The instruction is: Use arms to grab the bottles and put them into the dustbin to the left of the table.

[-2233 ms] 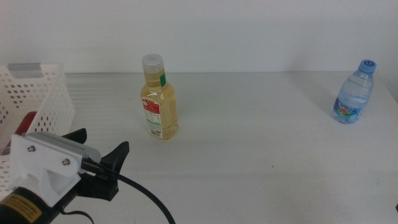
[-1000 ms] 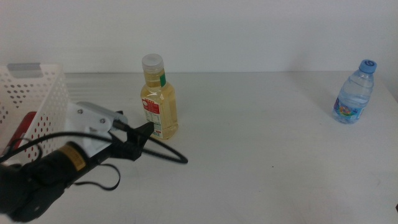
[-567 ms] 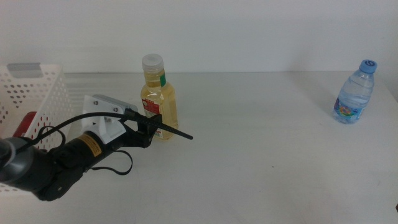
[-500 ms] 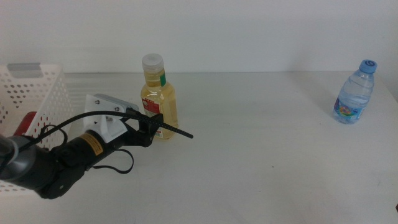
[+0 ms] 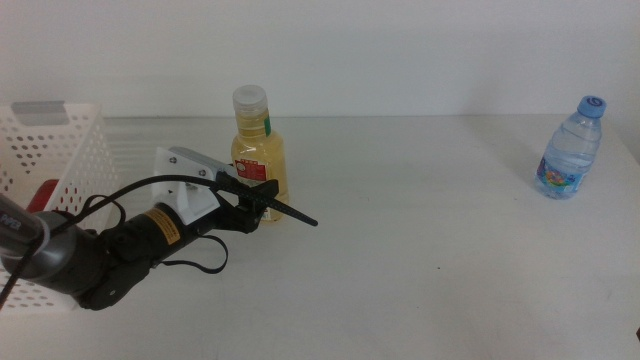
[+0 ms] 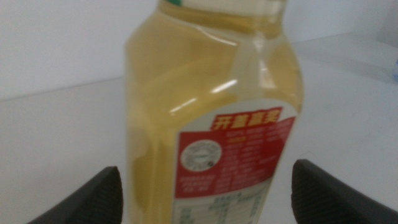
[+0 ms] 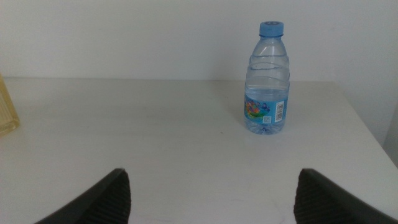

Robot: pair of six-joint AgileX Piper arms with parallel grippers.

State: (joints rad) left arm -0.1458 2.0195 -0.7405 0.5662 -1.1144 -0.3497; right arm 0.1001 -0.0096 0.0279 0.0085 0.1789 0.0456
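The bottle of yellow liquid [image 5: 259, 152] with a white cap and red-green label stands upright at the back left of the table [image 5: 420, 260]. My left gripper [image 5: 287, 204] is open, with one jaw on each side of the bottle's lower body. In the left wrist view the yellow bottle [image 6: 211, 106] fills the space between the jaws of the left gripper [image 6: 211, 194]. The small blue-capped water bottle [image 5: 570, 150] stands at the far right. The right gripper [image 7: 211, 199] is open and faces the water bottle [image 7: 267, 81] from a distance. The white dustbin [image 5: 62, 150] stands at the left.
A red can [image 5: 40, 195] lies inside the dustbin, partly hidden by its perforated wall. The left arm's white block and black cable [image 5: 185, 195] lie between the dustbin and the yellow bottle. A corner of a yellow thing [image 7: 7, 112] shows at the right wrist view's edge.
The left gripper has swung from beside the dustbin toward the yellow bottle and now has its jaws on both sides of it. The bottle has shifted slightly to the right.
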